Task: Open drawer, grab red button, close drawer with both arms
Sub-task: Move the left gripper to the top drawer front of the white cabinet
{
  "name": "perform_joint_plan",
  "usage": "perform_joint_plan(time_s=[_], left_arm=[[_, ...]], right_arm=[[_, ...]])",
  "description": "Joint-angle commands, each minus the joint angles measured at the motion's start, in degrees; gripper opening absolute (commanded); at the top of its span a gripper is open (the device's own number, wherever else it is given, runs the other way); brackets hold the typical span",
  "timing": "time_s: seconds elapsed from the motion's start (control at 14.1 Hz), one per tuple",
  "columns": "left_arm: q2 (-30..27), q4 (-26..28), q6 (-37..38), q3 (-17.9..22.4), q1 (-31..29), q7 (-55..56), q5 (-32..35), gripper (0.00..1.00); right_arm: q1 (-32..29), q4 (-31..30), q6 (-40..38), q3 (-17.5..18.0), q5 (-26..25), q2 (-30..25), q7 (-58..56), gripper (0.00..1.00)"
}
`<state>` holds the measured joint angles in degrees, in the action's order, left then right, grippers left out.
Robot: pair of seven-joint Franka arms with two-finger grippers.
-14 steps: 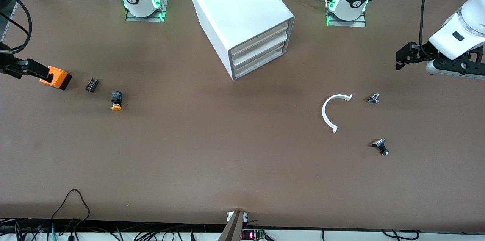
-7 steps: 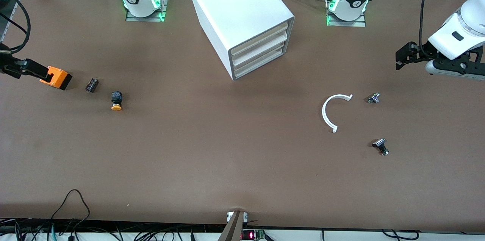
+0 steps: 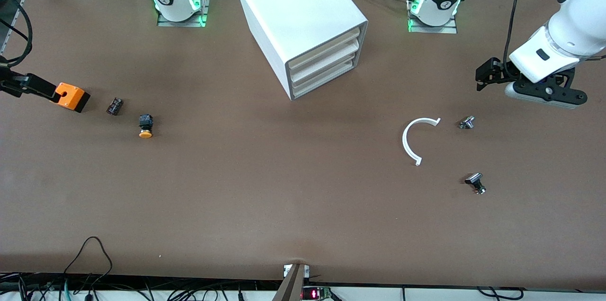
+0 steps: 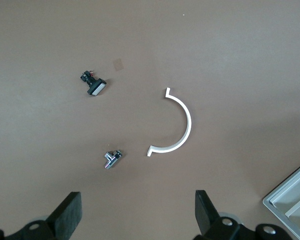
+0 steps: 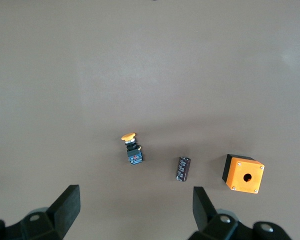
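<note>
The white cabinet (image 3: 303,22) stands at the table's back middle, between the two arm bases. All three of its cream-fronted drawers (image 3: 324,62) are pushed in. No red-capped button shows in any view. My left gripper (image 4: 139,212) hangs open and empty over bare table at the left arm's end. In the front view that gripper (image 3: 544,93) is up in the air, close to a small metal part (image 3: 467,122). My right gripper (image 5: 135,210) is open and empty over the right arm's end, close to an orange-capped button (image 5: 131,149).
A white half-ring (image 3: 414,137) and a second black-and-metal part (image 3: 476,182) lie at the left arm's end. An orange box (image 3: 71,96), a dark cylinder (image 3: 114,106) and the orange-capped button (image 3: 146,126) lie at the right arm's end. The cabinet's corner (image 4: 289,200) shows in the left wrist view.
The left arm has swung inward toward the cabinet, mostly in the last half second. The right arm's hand has drawn slightly toward the table's edge. Both grippers stay open.
</note>
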<state>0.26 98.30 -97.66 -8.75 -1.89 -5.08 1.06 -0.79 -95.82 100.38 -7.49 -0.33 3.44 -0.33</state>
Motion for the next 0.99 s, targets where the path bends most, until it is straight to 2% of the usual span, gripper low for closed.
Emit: perform_joint_plan(time_s=[0.0, 0.35, 0.64, 0.78, 0.92], left_arm=[[1.6, -1.6, 2.1, -1.8, -0.1, -0.2, 0.6, 1.00], [4.8, 1.5, 3.3, -1.8, -0.9, -0.6, -4.6, 1.00], [7.2, 1.5, 10.3, -1.8, -3.0, -0.8, -20.1, 1.00], [9.1, 1.6, 13.3, -1.8, -3.6, -0.8, -25.6, 1.00], [10.3, 3.9, 14.7, -1.8, -4.1, -0.9, -32.8, 1.00]], right_arm=[[0.0, 0.4, -0.2, -0.2, 0.9, -0.3, -0.8, 1.00], [0.0, 0.5, -0.2, -0.2, 0.9, -0.2, -0.8, 1.00], [-0.2, 0.5, -0.1, -0.2, 0.9, -0.2, -0.8, 1.00], [-0.2, 0.5, -0.1, -0.2, 0.9, -0.2, -0.8, 1.00], [-0.2, 0.6, -0.2, -0.2, 0.9, -0.2, -0.8, 1.00]])
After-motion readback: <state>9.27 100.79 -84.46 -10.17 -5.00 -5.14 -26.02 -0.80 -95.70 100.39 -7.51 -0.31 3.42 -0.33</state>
